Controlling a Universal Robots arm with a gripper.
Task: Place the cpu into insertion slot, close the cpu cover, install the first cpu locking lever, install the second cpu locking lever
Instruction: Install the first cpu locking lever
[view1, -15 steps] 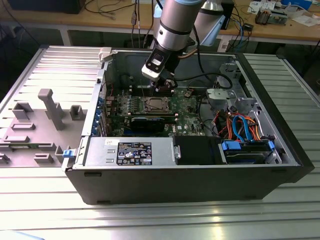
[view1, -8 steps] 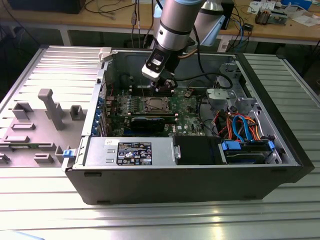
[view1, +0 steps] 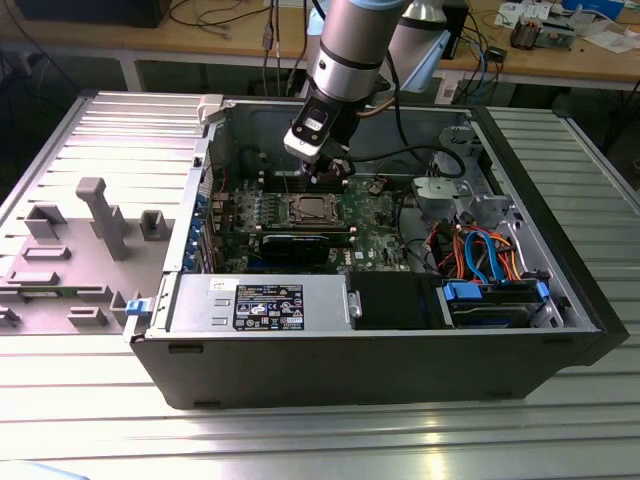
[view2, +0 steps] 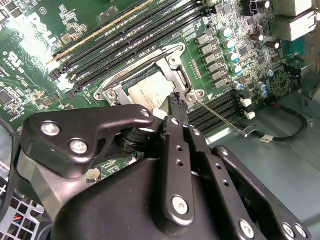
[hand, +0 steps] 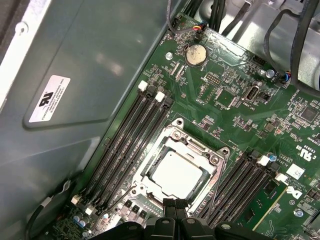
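Note:
The cpu (hand: 175, 175), a flat silver square, lies in the insertion slot (view2: 135, 82) on the green board (hand: 235, 100). The cpu cover (hand: 196, 145), a thin metal frame, lies down flat around the chip. My gripper (hand: 175, 204) hovers at one edge of the socket, shut, with nothing between its black fingertips (view2: 177, 106). A thin wire locking lever (view2: 222, 119) sticks out from the socket corner beside the fingertips. In the exterior view the gripper (view1: 328, 178) hangs just behind the cpu (view1: 311, 210), inside the open computer case (view1: 400, 370).
Long black memory slots (hand: 127, 140) flank the socket on both sides. A black graphics card (view1: 295, 246) lies in front of it, with a power supply (view1: 260, 300) nearer still. Orange and blue cables (view1: 480, 250) fill the exterior view's right. A coin battery (hand: 196, 54) sits on the board.

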